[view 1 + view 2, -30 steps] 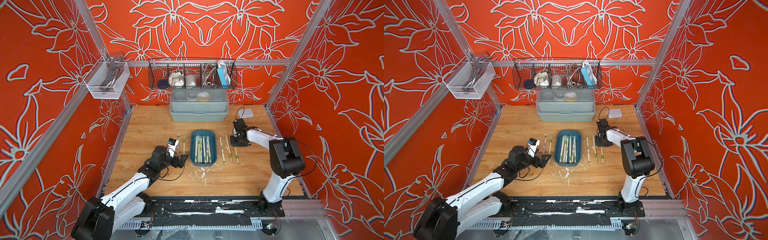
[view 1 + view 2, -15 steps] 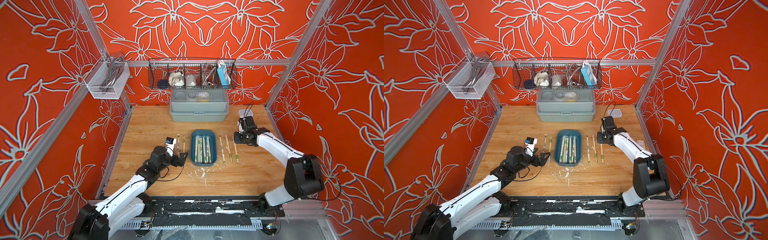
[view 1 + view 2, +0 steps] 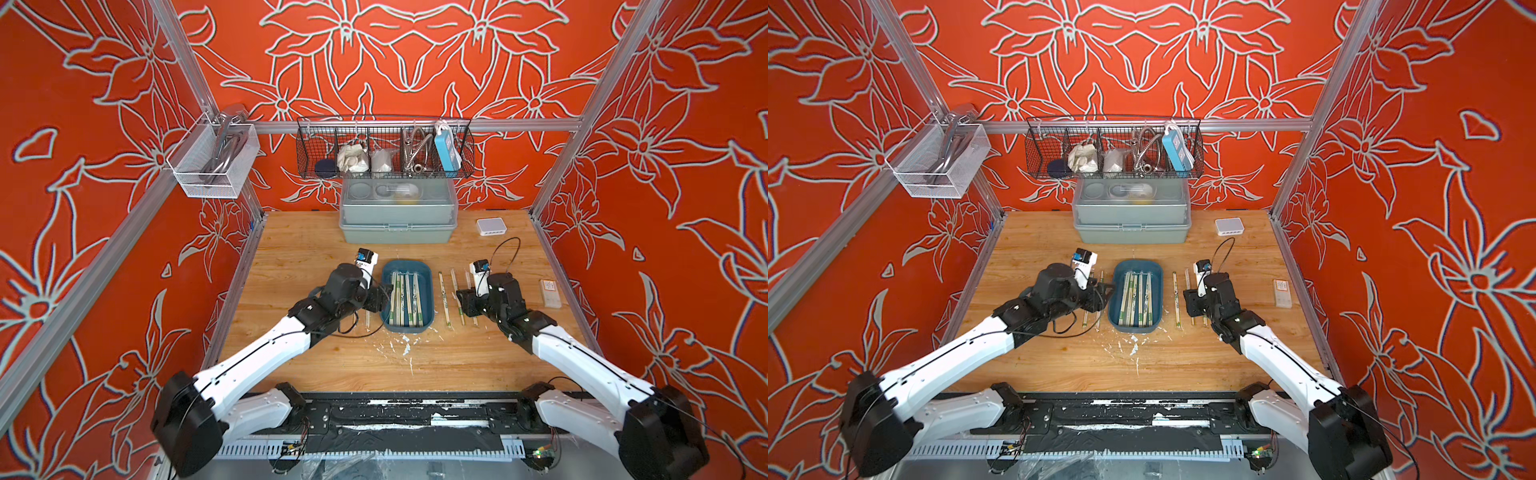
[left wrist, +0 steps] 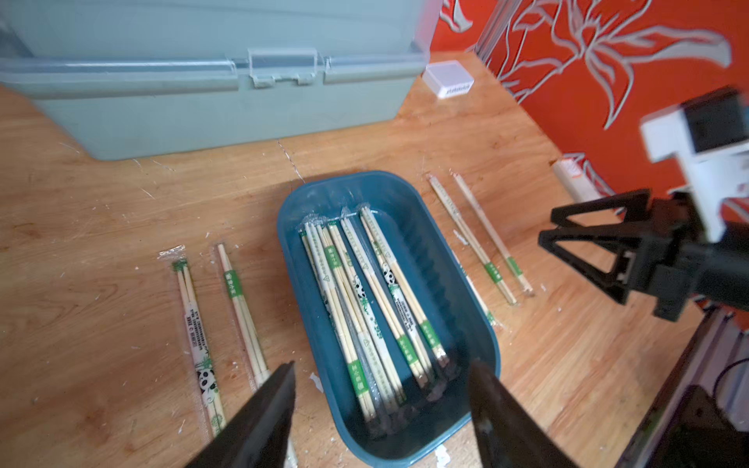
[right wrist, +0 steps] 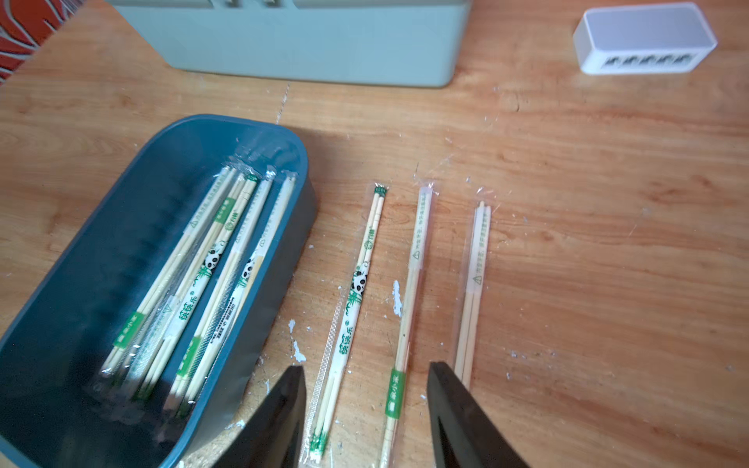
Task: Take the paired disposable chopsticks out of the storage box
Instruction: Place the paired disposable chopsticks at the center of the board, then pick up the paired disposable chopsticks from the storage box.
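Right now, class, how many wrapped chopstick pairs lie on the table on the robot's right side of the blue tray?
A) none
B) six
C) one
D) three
D: in the right wrist view, three wrapped pairs lie side by side on the wood beside the blue tray.

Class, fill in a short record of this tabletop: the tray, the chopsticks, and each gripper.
Tray: blue, on the table, before the grey box
In tray: several wrapped chopstick pairs, lengthwise
Left of tray: two pairs on the table
Right of tray: three pairs
Left gripper: open, over the tray's left edge
Right gripper: open, above the three pairs
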You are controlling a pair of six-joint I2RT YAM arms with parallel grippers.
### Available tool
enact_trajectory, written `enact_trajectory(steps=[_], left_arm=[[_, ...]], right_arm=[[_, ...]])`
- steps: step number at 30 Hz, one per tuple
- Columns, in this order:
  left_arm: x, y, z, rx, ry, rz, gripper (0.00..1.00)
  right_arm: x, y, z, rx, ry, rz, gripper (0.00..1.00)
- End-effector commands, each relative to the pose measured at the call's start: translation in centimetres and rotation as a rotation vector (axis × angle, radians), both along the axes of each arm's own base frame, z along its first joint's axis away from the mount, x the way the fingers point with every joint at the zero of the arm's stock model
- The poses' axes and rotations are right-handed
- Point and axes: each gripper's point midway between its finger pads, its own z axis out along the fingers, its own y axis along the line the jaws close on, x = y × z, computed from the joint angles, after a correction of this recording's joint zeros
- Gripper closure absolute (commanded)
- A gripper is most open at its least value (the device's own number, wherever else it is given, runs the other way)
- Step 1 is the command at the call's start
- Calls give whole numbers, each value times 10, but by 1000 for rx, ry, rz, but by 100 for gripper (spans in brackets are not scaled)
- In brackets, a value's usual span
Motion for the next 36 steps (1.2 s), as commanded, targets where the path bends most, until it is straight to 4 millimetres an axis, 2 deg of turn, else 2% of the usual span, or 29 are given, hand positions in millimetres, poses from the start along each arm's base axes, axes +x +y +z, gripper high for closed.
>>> enact_trajectory(steps=[1, 3, 6, 9, 12, 22, 30, 34, 36], left_arm=[[1, -8, -14, 30, 117, 12, 39], [8, -17, -18, 48, 153, 7, 45], [17, -33, -30, 105, 197, 1, 47], [25, -43, -49, 172, 270, 12, 52], [32, -51, -66, 203, 332, 25, 61], [54, -67, -102, 296, 434, 46, 64], [68, -82, -117, 309, 469, 48, 62], [75, -85, -130, 341, 498, 60, 64], [77, -87, -136, 348, 508, 61, 69]], right_arm=[[8, 0, 26, 37, -168, -22, 47], [6, -2, 28, 56, -196, -36, 47], [5, -1, 27, 83, -205, -44, 47], [6, 0, 25, 70, -188, -43, 47], [9, 0, 21, 55, -167, -51, 47], [12, 4, 15, 43, -133, -51, 47], [14, 5, 13, 32, -113, -48, 46], [15, 6, 12, 28, -107, -46, 46], [15, 5, 12, 26, -105, -47, 46]])
